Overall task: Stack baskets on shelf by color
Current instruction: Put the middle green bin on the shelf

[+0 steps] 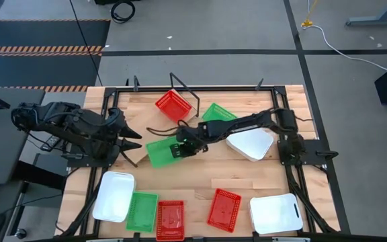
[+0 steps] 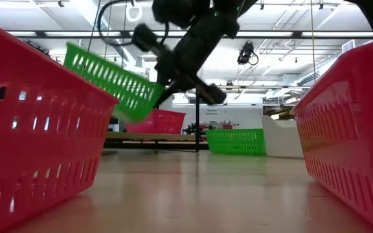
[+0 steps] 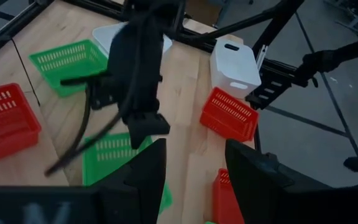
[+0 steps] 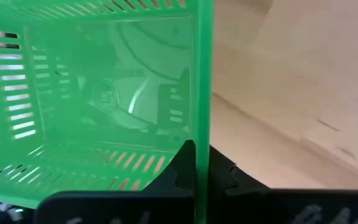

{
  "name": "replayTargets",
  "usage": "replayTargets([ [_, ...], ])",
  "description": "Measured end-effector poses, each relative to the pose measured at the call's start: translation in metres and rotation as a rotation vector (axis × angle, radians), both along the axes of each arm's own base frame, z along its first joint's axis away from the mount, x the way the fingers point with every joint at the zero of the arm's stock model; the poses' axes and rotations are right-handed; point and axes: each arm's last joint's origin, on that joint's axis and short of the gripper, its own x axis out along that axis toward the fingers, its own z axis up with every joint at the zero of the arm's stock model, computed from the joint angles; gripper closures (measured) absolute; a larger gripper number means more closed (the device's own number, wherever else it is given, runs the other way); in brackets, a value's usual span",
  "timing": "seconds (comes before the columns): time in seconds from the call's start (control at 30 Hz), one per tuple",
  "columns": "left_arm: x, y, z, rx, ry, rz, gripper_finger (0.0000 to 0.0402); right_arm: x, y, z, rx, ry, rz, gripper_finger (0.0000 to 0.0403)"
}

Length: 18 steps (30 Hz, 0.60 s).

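Inspection, left to right as seen from above. My left pincer (image 1: pixel 132 134) waits over the left edge of the tabletop (image 1: pixel 200 178), jaws parted and holding nothing. At the near left a white basket (image 1: pixel 114 196) lies beside a green basket (image 1: pixel 142 211), with a red basket (image 1: pixel 170 219) just right of that.

In the middle, my right pincer (image 1: pixel 178 149) is clamped shut on the rim of the lifted green basket (image 1: pixel 161 152); the low view shows that basket tilted and clear of the tabletop, and the right wrist view shows its thin green wall pinched between my two fingers.

Toward the far side, another red basket (image 1: pixel 173 105) sits against the black wire frame (image 1: pixel 183 91), and a third green basket (image 1: pixel 217 112) lies just right of it. I can make out the shelf plank itself. Further right, a second white basket (image 1: pixel 251 144) rests under my right arm; near the front edge lie a third red basket (image 1: pixel 224 209) and a third white basket (image 1: pixel 275 212).

Progress, in my judgement: early. No colour stack is formed; most baskets lie loose and scattered, one green is in hand, and all sorting remains.

Markings: none legible on any basket.
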Motion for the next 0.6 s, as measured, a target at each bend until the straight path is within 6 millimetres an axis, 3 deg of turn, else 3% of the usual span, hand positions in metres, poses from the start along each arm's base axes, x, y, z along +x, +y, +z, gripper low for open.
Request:
replayTargets([
  [0.2, 0.000, 0.001, 0.000, 0.051, -0.006, 0.008, 0.0230, -0.004, -0.008, 0.026, 0.024, -0.067, -0.228, 0.0396],
  [0.37, 0.000, 0.003, -0.001, 0.138, 0.002, 0.028, 0.0230, 0.004, -0.011, 0.028, 0.106, -0.145, -0.369, 0.0395],
  [0.6, 0.001, 0.003, -0.010, 0.219, 0.098, 0.026, 0.0230, 0.004, -0.016, 0.028, 0.066, -0.175, -0.530, 0.0395],
])
